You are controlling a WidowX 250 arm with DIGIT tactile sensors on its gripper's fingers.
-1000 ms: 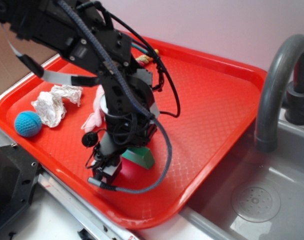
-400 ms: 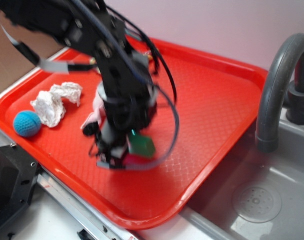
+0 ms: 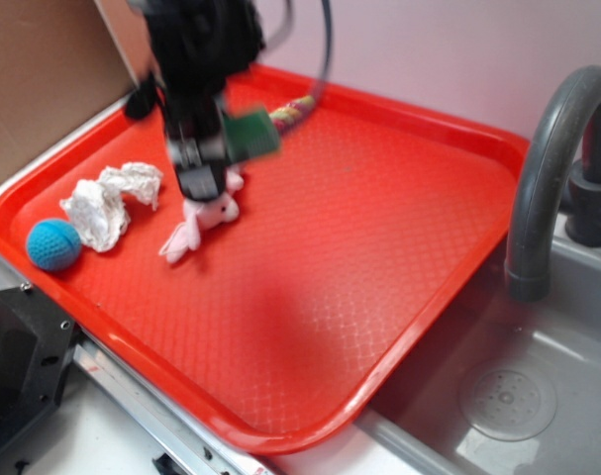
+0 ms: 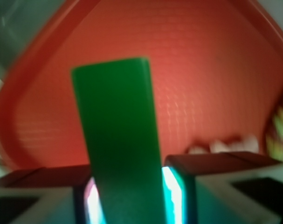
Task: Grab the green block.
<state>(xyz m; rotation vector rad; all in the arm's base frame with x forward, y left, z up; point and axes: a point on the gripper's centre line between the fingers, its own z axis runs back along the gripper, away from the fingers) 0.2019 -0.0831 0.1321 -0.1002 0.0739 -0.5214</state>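
Note:
The green block (image 3: pixel 250 135) hangs in the air above the red tray (image 3: pixel 399 228), held by my gripper (image 3: pixel 216 158), which is shut on it. In the wrist view the green block (image 4: pixel 118 135) stands between the two fingers (image 4: pixel 202 186) and sticks out well past them, with the red tray (image 4: pixel 211 70) far below. The arm is blurred in the exterior view, high over the tray's back left part.
A pink plush toy (image 3: pixel 203 223) lies on the tray below the gripper. A crumpled white cloth (image 3: pixel 107 203) and a blue crocheted ball (image 3: pixel 52 244) lie at the left. A striped rope toy (image 3: pixel 292 111) sits at the back edge. A grey faucet (image 3: pixel 548 168) and sink (image 3: pixel 498 396) are at the right.
The gripper has risen from the tray's front middle and swung toward the back left, carrying the green block up off the tray. The pink plush toy now shows more.

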